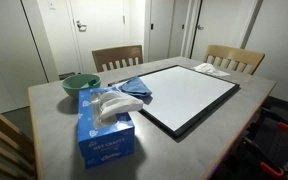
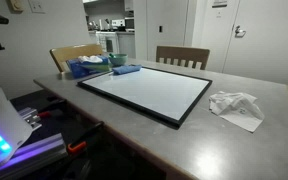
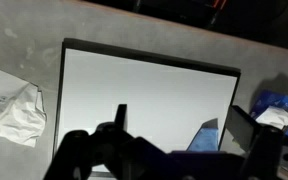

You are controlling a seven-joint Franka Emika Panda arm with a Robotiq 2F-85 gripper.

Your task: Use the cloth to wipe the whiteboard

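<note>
Since the pincer (image 3: pixel 182 118) hangs above the whiteboard (image 3: pixel 149 95) with its jaws apart and nothing between them, the wipe has not begun and the first risk lies in the pick-up; the blue cloth (image 1: pixel 134 89) lies bunched up, at least partly on the board, close to its frame, at about four o'clock from the board's middle in the wrist view, and whether it touches the frame I cannot tell; a thin, limp cloth may slip from a shallow pinch, or come up by one fold only and trail, I judge; a tissue box (image 1: pixel 106 128) and a green bowl (image 1: pixel 81 84) stand near the cloth, so a wide descent could nudge either, or catch the loose tissue sticking out of the box; the board seems to rest unclamped on a smooth top, so a hard stroke could push it across the desk; a crumpled tissue (image 2: pixel 234 105) lies well apart from the cloth, at nine o'clock in the wrist view, and being pale and soft it could be grasped by mistake; as for what is hard to read, the pincer shows only in the wrist view, dark and blurred, and it covers part of the cloth there; the tissue box is cut off at that view's three o'clock edge; whether the board carries any marks I cannot make out, for it looks plain white in every view.
</note>
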